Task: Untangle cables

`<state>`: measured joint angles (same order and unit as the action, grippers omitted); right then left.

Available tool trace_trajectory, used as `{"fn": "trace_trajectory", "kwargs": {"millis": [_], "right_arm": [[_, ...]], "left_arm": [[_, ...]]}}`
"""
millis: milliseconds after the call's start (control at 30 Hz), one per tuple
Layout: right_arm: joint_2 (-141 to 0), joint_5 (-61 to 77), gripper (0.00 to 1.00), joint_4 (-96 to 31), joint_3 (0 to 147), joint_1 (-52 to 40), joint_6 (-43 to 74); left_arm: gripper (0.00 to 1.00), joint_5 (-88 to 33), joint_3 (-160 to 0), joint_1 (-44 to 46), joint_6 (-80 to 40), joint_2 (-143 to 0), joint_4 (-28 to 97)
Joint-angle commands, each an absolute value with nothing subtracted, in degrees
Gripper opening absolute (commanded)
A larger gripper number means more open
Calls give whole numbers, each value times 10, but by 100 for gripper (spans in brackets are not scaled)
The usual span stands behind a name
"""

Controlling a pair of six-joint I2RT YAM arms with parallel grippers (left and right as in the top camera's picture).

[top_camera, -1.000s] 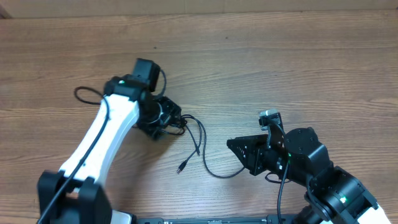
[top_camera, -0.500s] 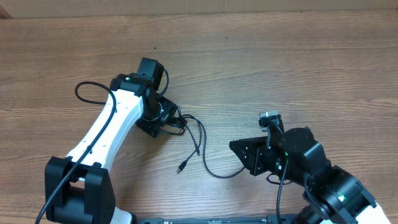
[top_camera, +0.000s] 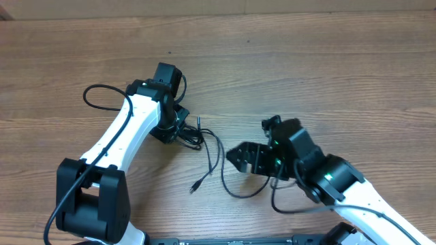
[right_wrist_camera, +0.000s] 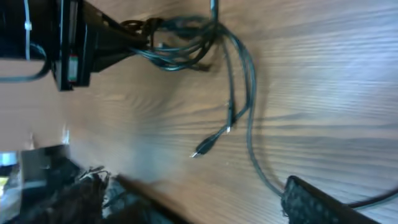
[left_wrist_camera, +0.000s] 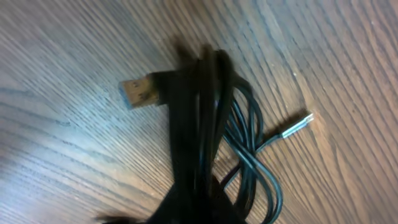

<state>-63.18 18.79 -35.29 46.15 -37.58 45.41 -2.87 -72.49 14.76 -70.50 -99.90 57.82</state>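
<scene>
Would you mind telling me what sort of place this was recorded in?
Most likely a robotics lab or test bench: a left arm and a right arm work at a wood-grain table, and thin black cables lie on it as practice material.

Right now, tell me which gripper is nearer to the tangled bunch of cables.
Left. The left gripper is right at the tangled bunch of cables, shut on it. The right gripper sits apart, off to the robot's right of the bunch, not touching it.
</scene>
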Motion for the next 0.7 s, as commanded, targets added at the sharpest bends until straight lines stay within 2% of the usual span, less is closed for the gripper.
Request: {"fn": "trace_trajectory", "kwargs": {"millis": [0, 67, 133, 333, 533, 667], "right_arm": [[-675, 275, 85, -314, 464, -378, 594], [-696, 289, 71, -306, 464, -378, 660], [-720, 307, 63, -306, 464, -378, 743], [-773, 329, 62, -297, 464, -378, 891], [-859, 332, 59, -126, 464, -379, 908], [-907, 333, 54, -67, 464, -379, 952]], "left_arm": [[4, -9, -729, 147, -707, -1010, 579], [5, -12, -729, 145, -708, -1010, 579], [4, -36, -729, 142, -718, -1010, 579], [4, -113, -729, 131, -744, -1010, 580], [4, -131, -729, 140, -737, -1010, 588], [4, -131, -729, 143, -737, -1010, 590]]}}
